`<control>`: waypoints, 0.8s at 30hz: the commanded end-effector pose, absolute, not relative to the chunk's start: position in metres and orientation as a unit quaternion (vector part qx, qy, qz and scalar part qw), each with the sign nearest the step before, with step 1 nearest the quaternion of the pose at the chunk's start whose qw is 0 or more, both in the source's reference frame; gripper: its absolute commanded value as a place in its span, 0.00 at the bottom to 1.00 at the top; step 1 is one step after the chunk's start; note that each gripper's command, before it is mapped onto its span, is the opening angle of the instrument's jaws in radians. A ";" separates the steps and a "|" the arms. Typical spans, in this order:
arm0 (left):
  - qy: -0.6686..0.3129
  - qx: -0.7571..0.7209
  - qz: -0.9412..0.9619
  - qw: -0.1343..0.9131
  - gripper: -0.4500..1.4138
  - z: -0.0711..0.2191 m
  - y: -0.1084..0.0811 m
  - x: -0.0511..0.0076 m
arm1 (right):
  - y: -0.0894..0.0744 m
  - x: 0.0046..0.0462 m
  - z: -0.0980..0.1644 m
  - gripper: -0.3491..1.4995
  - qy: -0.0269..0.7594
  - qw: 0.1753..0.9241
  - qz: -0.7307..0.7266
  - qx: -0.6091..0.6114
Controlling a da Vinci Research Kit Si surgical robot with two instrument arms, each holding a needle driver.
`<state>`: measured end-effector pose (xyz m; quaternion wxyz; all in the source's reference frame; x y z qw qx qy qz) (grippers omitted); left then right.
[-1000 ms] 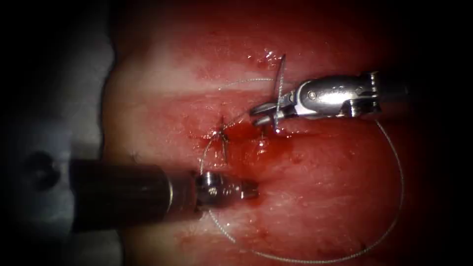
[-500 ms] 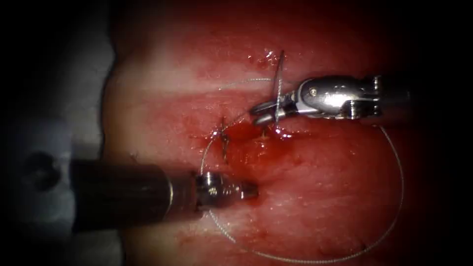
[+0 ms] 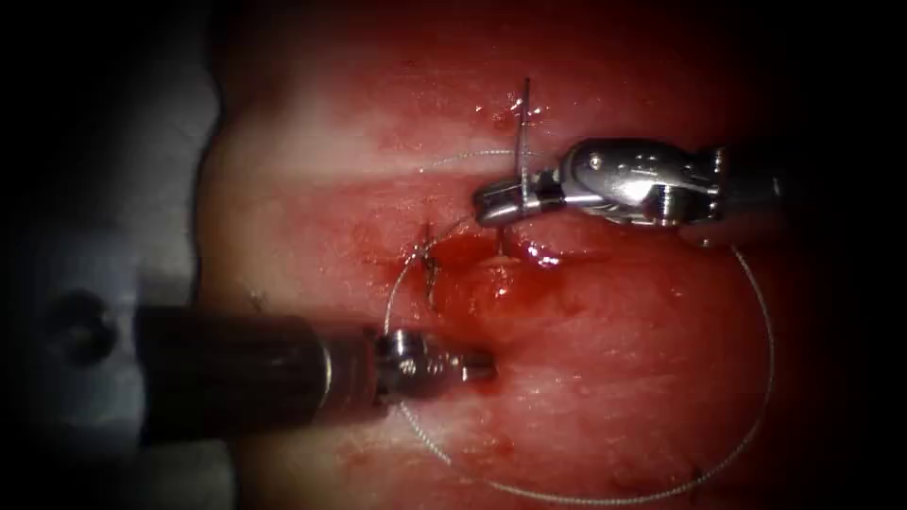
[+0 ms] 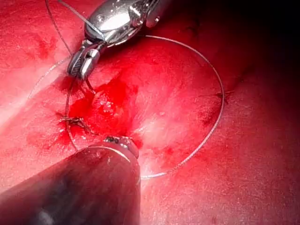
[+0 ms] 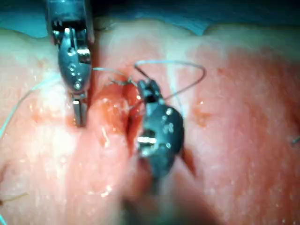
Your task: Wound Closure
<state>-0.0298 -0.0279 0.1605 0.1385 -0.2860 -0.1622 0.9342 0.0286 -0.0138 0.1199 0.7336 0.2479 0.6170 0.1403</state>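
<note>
Right tool (image 3: 501, 203): jaws clamped on the needle (image 3: 522, 142) around mid-curve, blunt end standing up toward the far edge of the tissue (image 3: 614, 378), point dipping into the tissue on the near side of the cut (image 3: 472, 274), at the rim of the red fluid (image 3: 491, 279). Compared with 1 second ago, wrist rolled and needle turned more upright, tip set closer to the surface. Left tool (image 3: 468, 366): parked on the cut's near side, jaws seemingly closed with nothing visibly held, though hard to confirm. Thread (image 3: 765, 349): swept in 1 wide loop toward the tissue's right and near edges, passing under the left tool and back up to an earlier stitch (image 3: 430, 269) at the cut's left end.

Risks, as judgement only: needle twisting in the jaws if rotated against firm tissue; shallow bite tearing through the wound edge; slack loop snagging on the left tool's jaws or tangling around the needle; fluid masking the entry point.
</note>
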 end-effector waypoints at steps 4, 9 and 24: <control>-0.164 -0.286 0.934 0.138 0.32 0.161 -0.029 -0.0302 | -0.014 0.0292 0.121 0.00 0.603 0.727 0.181 0.274; -0.164 -0.286 0.934 0.138 0.32 0.161 -0.029 -0.0301 | -0.013 0.0290 0.121 0.00 0.595 0.723 0.202 0.286; -0.164 -0.286 0.934 0.137 0.32 0.161 -0.029 -0.0300 | -0.014 0.0290 0.122 0.00 0.566 0.671 0.300 0.374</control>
